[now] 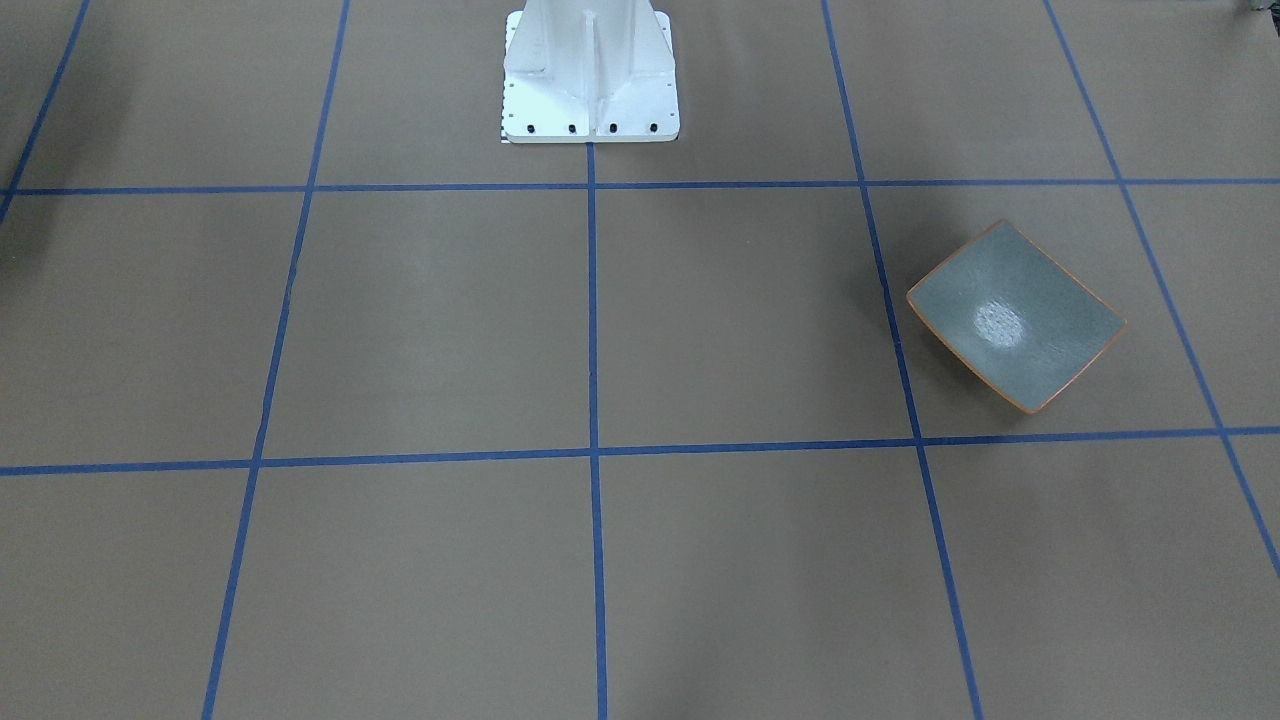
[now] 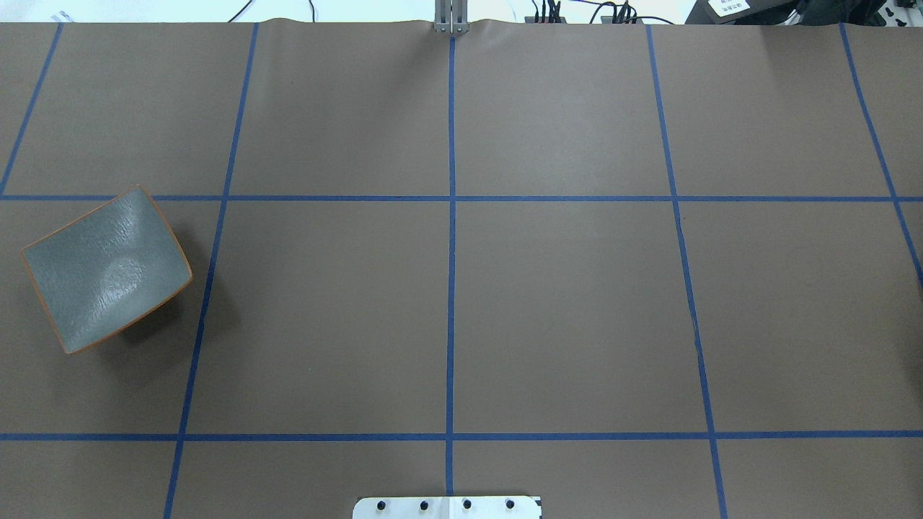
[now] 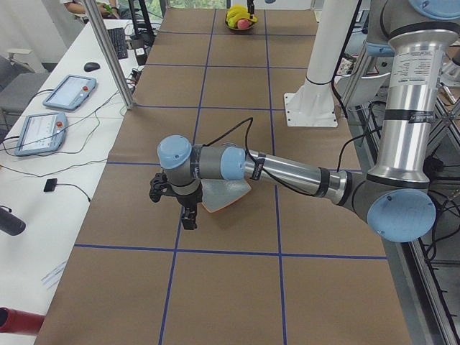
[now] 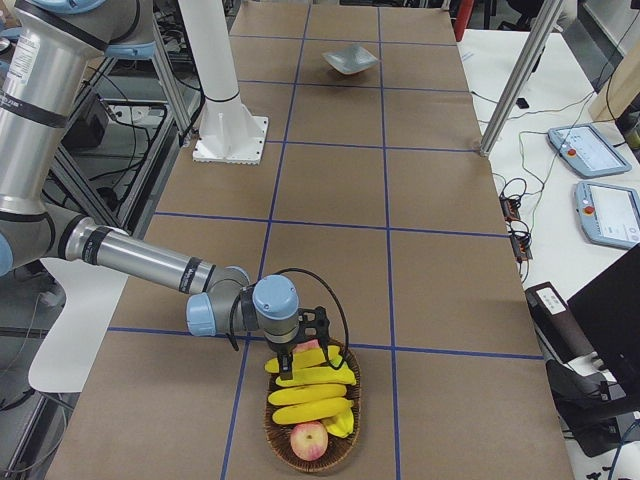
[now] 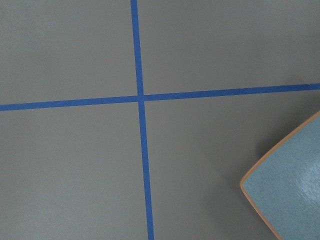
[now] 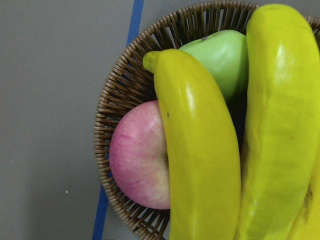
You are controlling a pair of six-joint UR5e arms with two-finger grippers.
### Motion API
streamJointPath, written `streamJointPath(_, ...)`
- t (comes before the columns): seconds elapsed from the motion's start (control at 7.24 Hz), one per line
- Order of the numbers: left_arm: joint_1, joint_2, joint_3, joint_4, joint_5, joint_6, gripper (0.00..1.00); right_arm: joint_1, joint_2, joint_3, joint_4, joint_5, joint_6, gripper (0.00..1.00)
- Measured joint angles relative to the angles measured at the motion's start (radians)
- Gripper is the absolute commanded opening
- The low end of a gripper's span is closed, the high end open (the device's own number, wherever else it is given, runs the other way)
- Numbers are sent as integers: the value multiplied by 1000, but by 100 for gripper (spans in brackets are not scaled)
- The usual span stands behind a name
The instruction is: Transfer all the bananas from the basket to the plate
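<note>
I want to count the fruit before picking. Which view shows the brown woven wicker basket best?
Exterior right: nearly the whole brown woven wicker basket shows, holding yellow bananas and a pink apple. The right wrist view crops it to one rim; exterior left shows it far and tiny; the other views miss it.

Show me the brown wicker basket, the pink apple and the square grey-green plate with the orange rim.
Brown wicker basket (image 6: 111,95): right wrist view, left wall.
Pink apple (image 6: 137,157): right wrist view, its middle.
Square grey-green orange-rimmed plate (image 2: 101,277): overhead view, bare centre.
</note>
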Motion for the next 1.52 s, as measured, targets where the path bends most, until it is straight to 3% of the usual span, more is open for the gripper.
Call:
streamJointPath(0.28,0,0,1,-2,0,0,100,-3,6,-7,1,-3,-1,51)
streamJointPath(0.55,0,0,1,-3,0,1,100,-4,7,-9,0,-3,0,10)
streamJointPath(0.69,0,0,1,-3,0,1,100,-4,7,-9,1,-2,-3,0)
streamJointPath(1.24,0,0,1,-3,0,1,100,-2,5,2,41,7,-8,0)
streamJointPath(1.52,0,0,-3,-3,0,1,100,21,-6,56,48,44,-13,0)
